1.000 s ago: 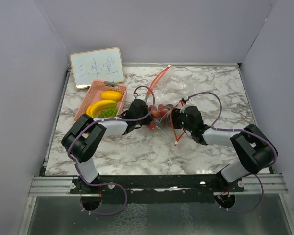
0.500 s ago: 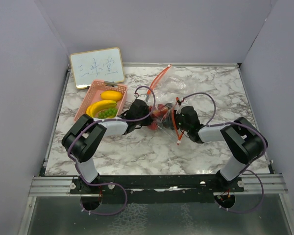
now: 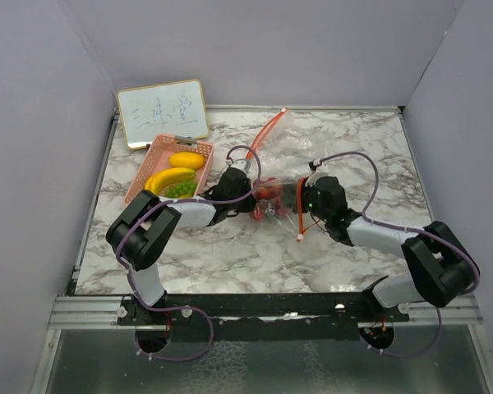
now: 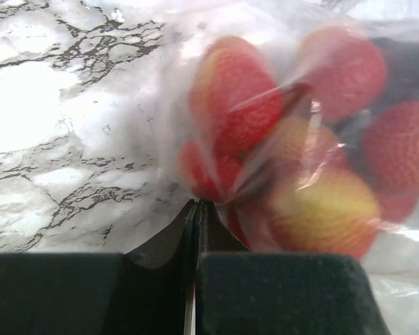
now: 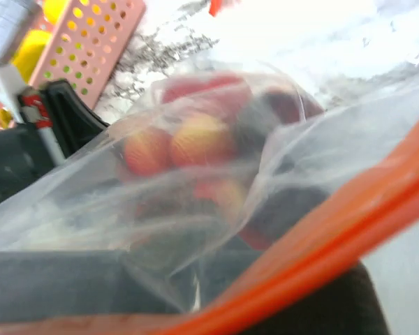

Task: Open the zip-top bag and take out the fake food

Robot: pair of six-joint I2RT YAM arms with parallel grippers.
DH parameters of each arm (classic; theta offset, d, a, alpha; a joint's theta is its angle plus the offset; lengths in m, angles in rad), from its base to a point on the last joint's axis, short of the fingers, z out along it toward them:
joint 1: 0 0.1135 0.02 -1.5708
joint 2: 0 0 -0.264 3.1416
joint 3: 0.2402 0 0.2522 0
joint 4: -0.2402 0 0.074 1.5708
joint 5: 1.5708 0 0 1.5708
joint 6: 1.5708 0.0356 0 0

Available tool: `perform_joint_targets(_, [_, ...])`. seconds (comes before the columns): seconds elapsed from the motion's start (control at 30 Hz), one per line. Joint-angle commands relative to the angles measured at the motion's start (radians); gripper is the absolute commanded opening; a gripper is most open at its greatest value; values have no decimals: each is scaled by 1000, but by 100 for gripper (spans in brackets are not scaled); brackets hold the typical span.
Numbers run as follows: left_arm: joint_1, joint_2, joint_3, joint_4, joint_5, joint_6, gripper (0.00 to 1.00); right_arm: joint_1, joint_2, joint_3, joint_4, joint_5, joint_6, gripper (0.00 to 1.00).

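Observation:
The clear zip-top bag (image 3: pixel 273 190) lies mid-table, its orange zip strip (image 3: pixel 267 131) running across its right end. Fake food, a cluster of red berries and dark pieces (image 3: pixel 265 197), sits inside it. My left gripper (image 3: pixel 248 193) is shut on the bag's left end; in the left wrist view its jaws (image 4: pixel 197 204) meet at the film, just before the berries (image 4: pixel 237 105). My right gripper (image 3: pixel 299 197) is shut on the bag's right side. In the right wrist view its fingers (image 5: pixel 199 293) show through the film, with the fruit (image 5: pixel 195 139) and the zip strip (image 5: pixel 335 237) in front.
A pink basket (image 3: pixel 140 174) at the back left holds a yellow banana (image 3: pixel 171 178), a lemon (image 3: pixel 186 159) and green bits (image 3: pixel 179 190). A small whiteboard (image 3: pixel 163 112) leans behind it. The basket also shows in the right wrist view (image 5: pixel 91 42). Grey walls enclose three sides of the table.
My right arm has swung its elbow out to the right while the gripper stays on the bag. The left arm has barely moved. The fruit cluster stays between the grippers.

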Motion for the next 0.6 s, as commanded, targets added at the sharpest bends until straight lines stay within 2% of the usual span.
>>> perform_joint_targets(0.0, [-7, 6, 15, 19, 34, 2, 0, -4, -123, -11, -87, 68, -46, 1])
perform_joint_targets(0.2, [-6, -15, 3, 28, 41, 1, 0, -18, -186, -11, -151, 119, -92, 4])
perform_joint_targets(0.3, [-6, -17, 7, 30, 55, -1, 0, -18, -145, 15, -188, 149, -118, 31])
perform_joint_targets(0.33, [-6, -17, 8, 31, 55, -2, 0, -18, -132, 20, -199, 161, -126, 38])
perform_joint_targets(0.57, [-6, -11, 7, 44, 64, -8, 0, -18, -81, 15, -246, 265, -181, 55])
